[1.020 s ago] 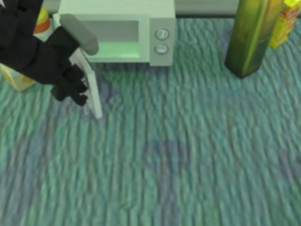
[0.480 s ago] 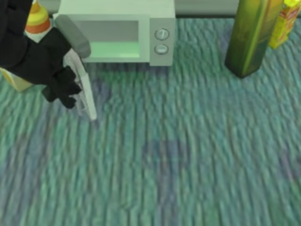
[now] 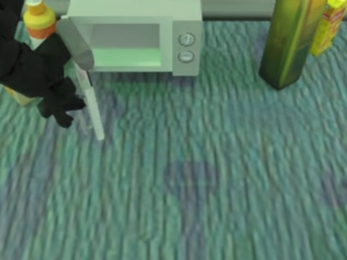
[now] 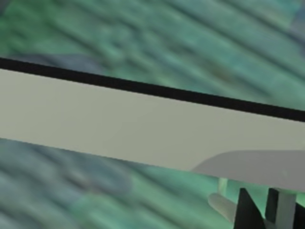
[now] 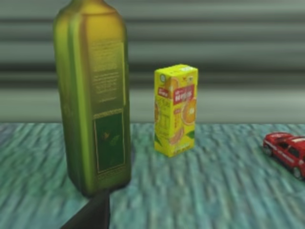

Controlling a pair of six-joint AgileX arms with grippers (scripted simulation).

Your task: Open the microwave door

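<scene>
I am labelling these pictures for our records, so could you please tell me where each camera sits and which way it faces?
Top view: above the table, looking down on the microwave, its swung-open microwave door and the left gripper beside the door.
Left wrist view: on the left arm, close against the door; dark fingertips show.
Right wrist view: on the right arm, facing the green bottle, juice carton and red toy car.
Shared: the top and right wrist views both show the bottle and carton.

Left end effector (image 3: pixel 65 108) fingers perhaps hidden behind the microwave door (image 3: pixel 92 105).
</scene>
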